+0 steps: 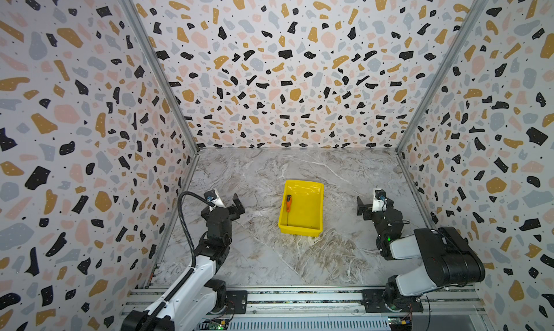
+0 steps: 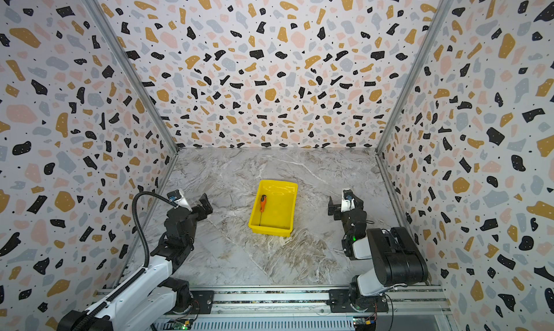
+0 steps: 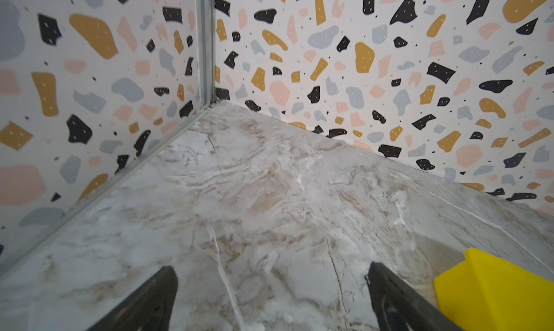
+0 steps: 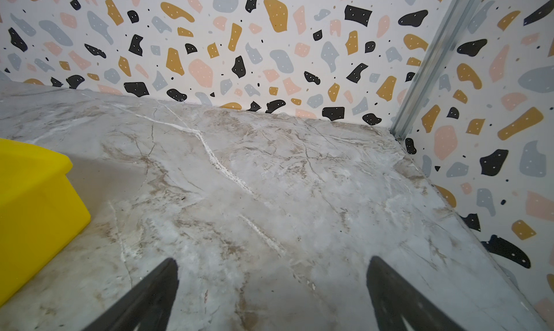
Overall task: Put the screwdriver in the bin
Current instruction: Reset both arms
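Observation:
The screwdriver (image 1: 288, 205) (image 2: 262, 203), with an orange handle and a thin dark shaft, lies inside the yellow bin (image 1: 307, 212) (image 2: 280, 212) along its left wall, handle toward the back. The bin sits mid-table in both top views. My left gripper (image 1: 237, 204) (image 2: 205, 204) hovers left of the bin, open and empty. My right gripper (image 1: 361, 208) (image 2: 333, 208) stands right of it, also open and empty. In the left wrist view the gripper (image 3: 271, 268) spreads over bare marble with a bin corner (image 3: 494, 290) beside it. The right wrist view shows the gripper (image 4: 272, 260) wide apart, the bin (image 4: 36, 194) off to one side.
The marble tabletop (image 1: 299, 254) is boxed in by terrazzo-patterned walls (image 1: 284, 75) at the back and on both sides. A metal rail (image 1: 299, 298) carrying both arm bases runs along the front edge.

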`<action>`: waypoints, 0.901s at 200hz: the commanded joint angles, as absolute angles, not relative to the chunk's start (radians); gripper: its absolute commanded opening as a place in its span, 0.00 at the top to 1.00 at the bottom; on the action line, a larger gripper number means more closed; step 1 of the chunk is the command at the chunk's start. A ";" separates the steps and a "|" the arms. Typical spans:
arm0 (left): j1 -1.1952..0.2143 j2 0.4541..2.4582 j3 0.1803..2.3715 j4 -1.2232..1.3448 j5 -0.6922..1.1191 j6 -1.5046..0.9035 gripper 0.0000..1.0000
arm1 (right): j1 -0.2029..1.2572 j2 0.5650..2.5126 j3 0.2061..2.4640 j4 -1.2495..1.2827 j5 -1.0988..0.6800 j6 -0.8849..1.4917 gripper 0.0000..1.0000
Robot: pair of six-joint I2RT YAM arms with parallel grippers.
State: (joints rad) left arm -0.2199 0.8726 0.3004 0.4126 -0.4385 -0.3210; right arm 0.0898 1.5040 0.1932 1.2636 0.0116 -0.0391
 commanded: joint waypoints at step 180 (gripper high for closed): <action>-0.218 1.204 0.009 1.292 -0.780 -0.147 0.00 | 0.086 1.489 0.203 1.253 0.000 -0.038 0.01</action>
